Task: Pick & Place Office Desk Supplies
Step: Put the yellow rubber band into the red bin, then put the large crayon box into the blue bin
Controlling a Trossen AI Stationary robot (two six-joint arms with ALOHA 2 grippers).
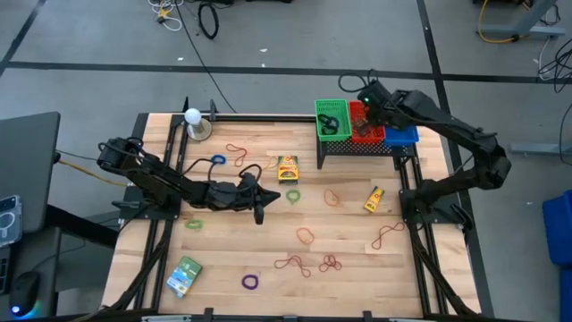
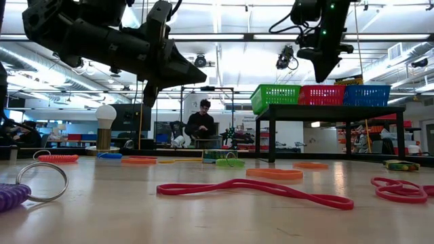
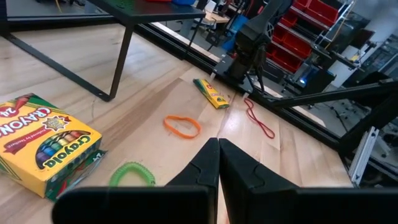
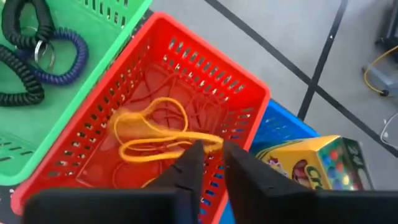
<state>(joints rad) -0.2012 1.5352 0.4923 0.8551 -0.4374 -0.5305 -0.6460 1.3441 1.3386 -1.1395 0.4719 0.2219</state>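
Observation:
My right gripper (image 4: 211,155) hovers over the red basket (image 4: 186,74) on the black stand, pointing steeply down, its fingertips a little apart. A yellow-orange rubber band (image 4: 149,134) lies looped in that basket, one end reaching up between the fingertips. My left gripper (image 3: 219,146) is shut and holds nothing, level above the table's middle (image 1: 259,204). Ahead of it lie a green coil ring (image 3: 134,174), the yellow crayon box (image 3: 43,146), an orange band (image 3: 182,126) and a small yellow packet (image 3: 211,93). More loops lie flat on the table, such as a red one (image 1: 331,262). My right gripper has its fingertips (image 4: 189,158) on either side of one end of the yellow-orange band (image 4: 211,143), coming from above. The rest of the band lies in loops inside the red basket. Whether the fingertips touch the band, I cannot tell.
The green basket (image 4: 74,56) holds black and blue coil cords. The blue basket (image 4: 280,124) holds a crayon box (image 4: 317,162). A white ball on a metal base (image 1: 193,121) stands at the far left. A green-blue packet (image 1: 184,275) lies near the front left.

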